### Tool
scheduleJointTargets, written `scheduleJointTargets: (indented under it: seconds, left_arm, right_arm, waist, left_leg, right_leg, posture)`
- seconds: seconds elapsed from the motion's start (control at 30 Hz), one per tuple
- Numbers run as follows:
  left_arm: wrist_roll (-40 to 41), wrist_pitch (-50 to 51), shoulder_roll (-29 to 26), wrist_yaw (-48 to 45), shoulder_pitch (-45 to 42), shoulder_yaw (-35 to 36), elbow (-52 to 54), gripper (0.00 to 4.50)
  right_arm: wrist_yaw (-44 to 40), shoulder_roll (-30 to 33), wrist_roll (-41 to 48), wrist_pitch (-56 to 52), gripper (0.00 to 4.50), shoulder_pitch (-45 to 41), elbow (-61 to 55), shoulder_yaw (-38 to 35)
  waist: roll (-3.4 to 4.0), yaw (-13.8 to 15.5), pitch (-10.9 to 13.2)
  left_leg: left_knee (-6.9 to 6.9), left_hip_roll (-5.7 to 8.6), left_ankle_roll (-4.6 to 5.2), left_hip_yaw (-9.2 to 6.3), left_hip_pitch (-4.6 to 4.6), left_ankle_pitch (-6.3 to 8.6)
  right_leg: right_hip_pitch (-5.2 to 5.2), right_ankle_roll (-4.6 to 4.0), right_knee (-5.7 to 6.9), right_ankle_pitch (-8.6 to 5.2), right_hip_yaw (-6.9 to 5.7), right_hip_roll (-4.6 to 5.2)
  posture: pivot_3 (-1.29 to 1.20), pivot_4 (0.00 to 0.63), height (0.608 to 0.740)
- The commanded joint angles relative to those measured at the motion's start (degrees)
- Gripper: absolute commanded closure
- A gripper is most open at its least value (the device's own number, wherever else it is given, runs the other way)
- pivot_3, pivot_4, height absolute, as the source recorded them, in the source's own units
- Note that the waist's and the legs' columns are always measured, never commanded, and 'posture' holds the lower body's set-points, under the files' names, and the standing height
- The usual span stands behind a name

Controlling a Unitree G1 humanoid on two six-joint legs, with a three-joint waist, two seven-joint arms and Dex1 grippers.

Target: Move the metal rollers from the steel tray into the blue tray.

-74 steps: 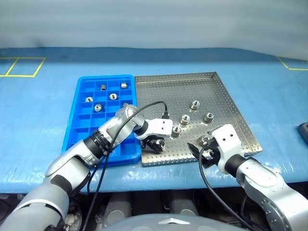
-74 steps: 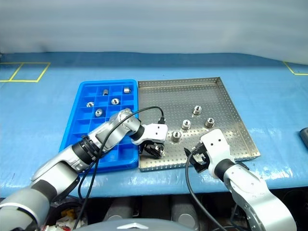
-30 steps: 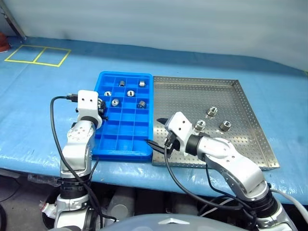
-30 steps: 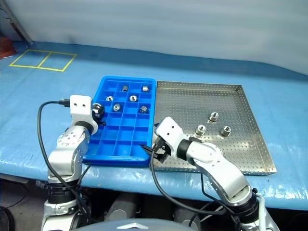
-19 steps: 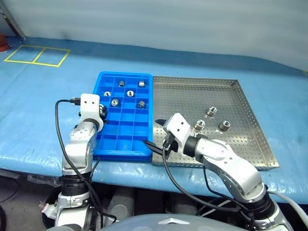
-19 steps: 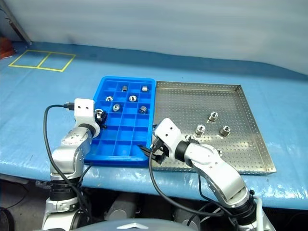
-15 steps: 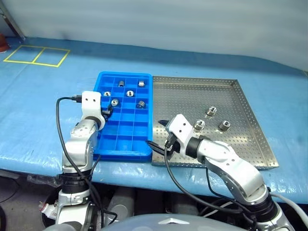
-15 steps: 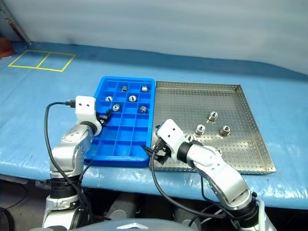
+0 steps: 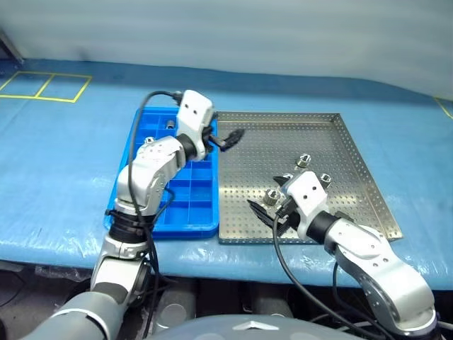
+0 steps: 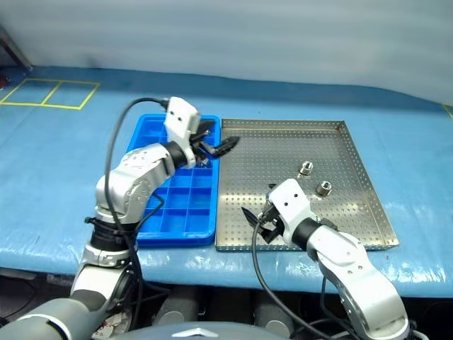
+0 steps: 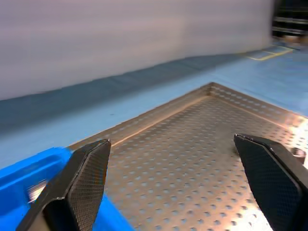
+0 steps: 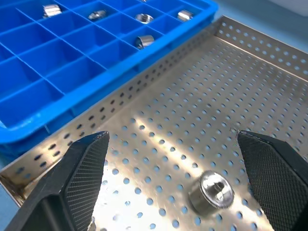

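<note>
Table (image 9: 64, 163) covered in a blue sheet, slightly wrinkled, glossy in places. Yellow tape lines (image 9: 44, 86) on the sheet at far left form two adjoining rectangles; a short yellow tape corner (image 9: 446, 106) shows at the far right edge. A pale grey wall (image 9: 226, 32) rises behind the table's far edge. Dark floor area (image 10: 28, 297) below the table's near edge, details unclear.

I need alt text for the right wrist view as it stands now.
The open right gripper hovers over the steel tray, its two black fingers straddling one metal roller standing on the perforated floor. Beyond the tray's rim lies the blue tray, several of its far compartments each holding a roller.
</note>
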State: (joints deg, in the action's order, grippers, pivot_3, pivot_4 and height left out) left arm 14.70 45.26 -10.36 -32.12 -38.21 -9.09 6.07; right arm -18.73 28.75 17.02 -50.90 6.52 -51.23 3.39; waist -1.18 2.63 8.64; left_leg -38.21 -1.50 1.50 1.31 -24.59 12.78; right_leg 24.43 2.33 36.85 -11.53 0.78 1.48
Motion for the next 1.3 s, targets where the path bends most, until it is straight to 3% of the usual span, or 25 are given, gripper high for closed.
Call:
scheduleJointTargets:
  seconds: [0.03, 0.3, 0.6, 0.7, 0.83, 0.93, 1.1, 1.3]
  left_arm:
    - [-0.58, -2.34, -0.11, -5.64, -1.96, -6.91, -3.60, 0.03]
    - [-6.07, -6.01, 1.91, -9.81, -3.60, -17.70, -15.52, 0.03]
    - [-11.53, -11.02, 3.90, -12.00, -3.58, -22.98, -23.53, 0.03]
    - [-13.11, -12.26, 4.09, -12.34, -3.42, -23.77, -24.59, 0.66]
    - [-13.76, -12.30, 4.13, -12.97, -2.86, -23.66, -24.08, 1.96]
    - [-13.60, -11.82, 4.02, -12.84, -2.25, -22.20, -22.26, 2.83]
    - [-10.41, -9.09, 3.97, -9.34, -1.98, -13.98, -16.15, 2.82]
    - [-9.39, -8.74, 2.01, 0.85, 3.30, -1.70, -1.96, 2.82]
  right_arm:
    - [2.36, -0.56, -0.57, -1.02, 0.00, 3.02, -4.55, -3.23]
    - [6.79, -3.15, -1.34, -2.04, 0.00, 9.92, -8.73, -4.10]
    - [8.69, -3.70, -1.30, -1.75, 0.00, 10.31, -8.77, -2.84]
    - [8.90, -3.77, -1.33, -2.03, 0.00, 9.92, -8.77, -2.53]
    - [8.78, -3.71, -1.24, -2.08, 0.00, 9.07, -8.34, -1.97]
    - [8.51, -3.53, -1.14, -2.13, 0.00, 8.39, -7.94, -1.59]
    - [6.80, -2.65, -0.71, -1.98, 0.00, 5.11, -5.79, 0.31]
    - [2.44, -0.95, -0.62, -1.25, 0.00, -5.78, 0.53, 5.08]
  waist:
    - [0.01, -0.86, 0.00]
    - [0.06, -3.72, -0.03]
    - [0.06, -4.32, -0.03]
    - [0.06, -4.40, -0.03]
    - [0.06, -4.39, -0.03]
    - [0.06, -4.30, -0.03]
    - [0.05, -4.01, -0.02]
    - [0.07, -3.35, -0.03]
  left_leg:
    - [0.01, 0.00, 0.00, -0.01, 0.00, 0.00]
    - [0.00, -0.08, 0.01, -0.02, 0.06, 0.00]
    - [0.02, -0.07, 0.02, 0.02, 0.04, 0.00]
    - [0.02, -0.07, 0.02, 0.03, 0.03, 0.00]
    - [0.02, -0.09, 0.02, 0.03, 0.04, 0.00]
    - [0.02, -0.09, 0.02, 0.02, 0.03, 0.00]
    - [0.02, -0.10, 0.03, 0.02, 0.02, 0.00]
    - [0.03, -0.11, 0.07, 0.04, 0.10, -0.03]
  right_leg:
    - [0.02, 0.00, 0.00, 0.00, 0.03, 0.00]
    - [0.07, 0.00, 0.09, -0.01, 0.13, -0.06]
    - [0.11, 0.03, 0.06, 0.00, 0.21, -0.04]
    - [0.12, 0.03, 0.05, 0.01, 0.21, -0.04]
    - [0.12, 0.03, 0.06, 0.01, 0.22, -0.04]
    - [0.12, 0.03, 0.06, 0.01, 0.21, -0.03]
    - [0.13, 0.04, 0.07, 0.01, 0.21, -0.04]
    - [0.07, 0.08, 0.08, 0.04, 0.22, -0.04]
  posture:
    - [-0.01, 0.150, 0.740]
    - [-0.08, 0.150, 0.740]
    - [-0.10, 0.150, 0.740]
    - [-0.10, 0.150, 0.740]
    - [-0.08, 0.150, 0.740]
    - [-0.06, 0.150, 0.740]
    - [0.00, 0.150, 0.740]
    - [0.11, 0.150, 0.740]
